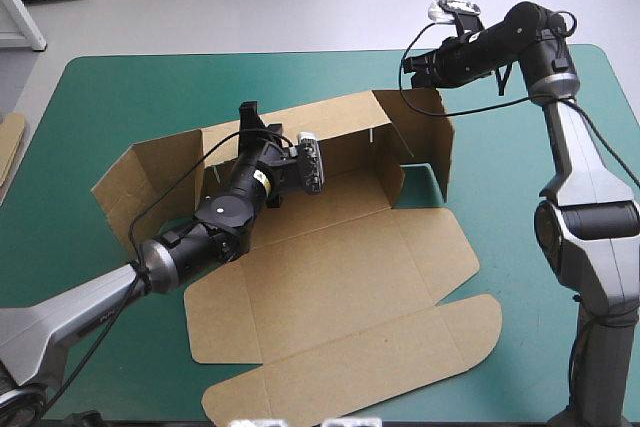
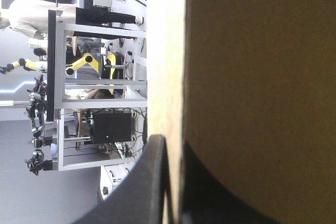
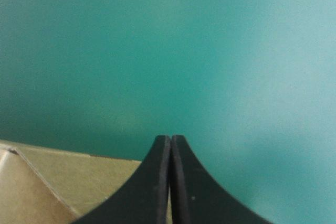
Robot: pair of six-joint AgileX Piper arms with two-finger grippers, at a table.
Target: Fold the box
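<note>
**Left gripper [image 1: 250,114] grasps the rear wall of the box [image 1: 330,277]; right gripper [image 1: 412,65] is clenched on nothing at the far right corner.**

Nearest the robot, the lid flap lies flat on the teal-green tabletop [image 1: 120,87] with the base panel beyond it, the box's long axis running left to right. Further on, the left gripper [image 2: 170,145] is clamped over the top edge of the raised rear wall, 1 black finger on each face, left of that wall's middle. Farthest, the right gripper [image 3: 170,137] hovers just beyond the upright right-hand wall, its 2 fingers pressed together and board showing only beside them. The left arm is nearer the work, so the next tuck probably turns on that rear wall.
</note>
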